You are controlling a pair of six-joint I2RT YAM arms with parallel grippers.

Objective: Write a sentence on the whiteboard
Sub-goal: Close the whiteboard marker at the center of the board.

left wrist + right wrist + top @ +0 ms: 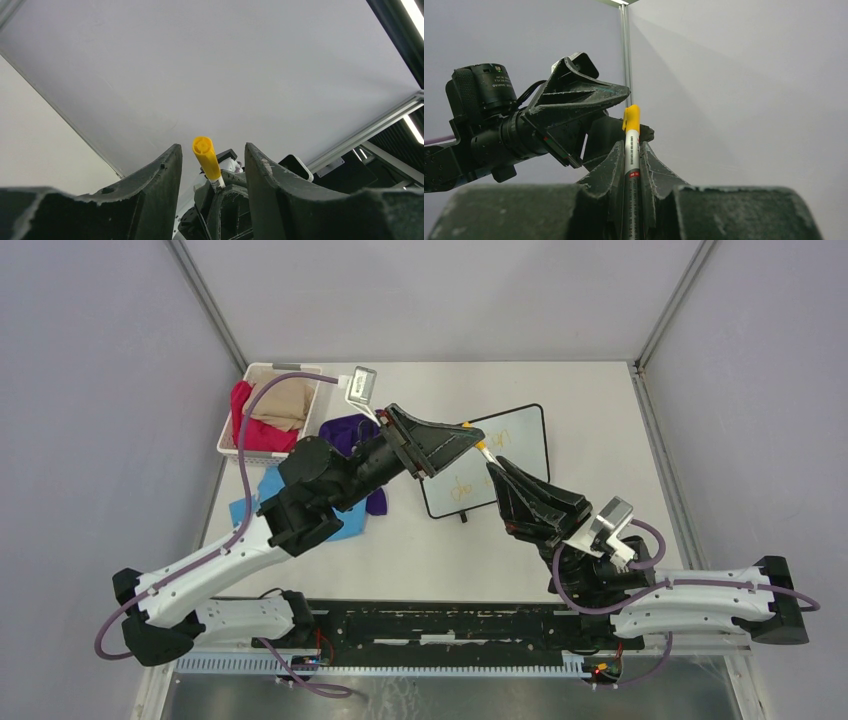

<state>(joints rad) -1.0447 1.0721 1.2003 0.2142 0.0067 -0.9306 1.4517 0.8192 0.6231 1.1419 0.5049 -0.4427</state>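
Observation:
The whiteboard (515, 435) lies flat at the table's middle right, with faint yellow-orange letters of the sentence (465, 488) on it. Above the board, my right gripper (495, 472) (631, 145) is shut on a white marker (631, 157), which points up and away toward the left arm. The marker's yellow cap (206, 155) (631, 117) stands between the fingers of my left gripper (470, 432) (210, 150). Those jaws are open, with a gap on each side of the cap. Both arms hide part of the board.
A white basket (245, 375) with red and tan cloths stands at the back left. A purple cloth (345, 430) and a blue cloth (270, 490) lie beside it under the left arm. A small grey camera housing on my left gripper shows near the basket.

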